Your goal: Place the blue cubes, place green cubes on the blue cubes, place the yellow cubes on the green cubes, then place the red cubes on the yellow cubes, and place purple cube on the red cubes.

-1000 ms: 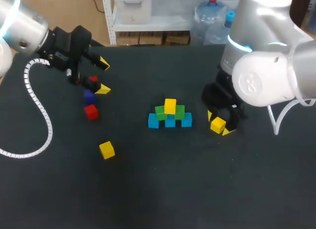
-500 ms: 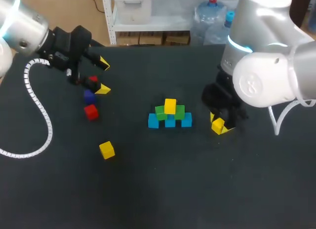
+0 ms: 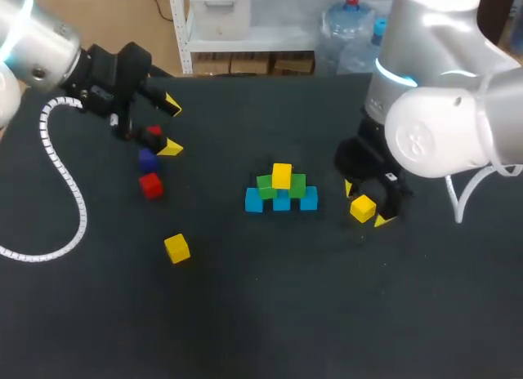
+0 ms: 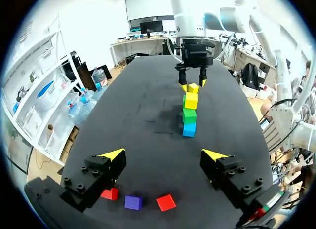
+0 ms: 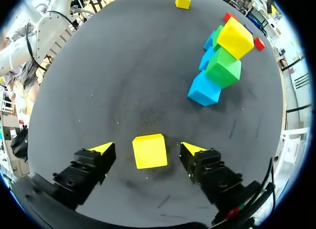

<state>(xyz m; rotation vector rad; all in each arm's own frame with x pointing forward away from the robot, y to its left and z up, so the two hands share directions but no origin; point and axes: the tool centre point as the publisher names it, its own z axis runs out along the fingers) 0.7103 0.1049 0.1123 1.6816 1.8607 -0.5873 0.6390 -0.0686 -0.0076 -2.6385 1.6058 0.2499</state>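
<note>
At the table's middle stands a pile: three blue cubes in a row, two green cubes on them, and one yellow cube on top. To its right, a second yellow cube rests on the table between the fingers of my open right gripper, with a gap on each side. My left gripper hangs open at the far left above a red cube. Close by lie a purple cube and another red cube.
A third yellow cube lies alone on the black tabletop, front left of the pile. A white coiled cable trails from my left arm across the table's left side.
My right gripper's fingers narrowed around the yellow cube and have now spread apart again; the cube sits on the table. The left arm has not moved.
</note>
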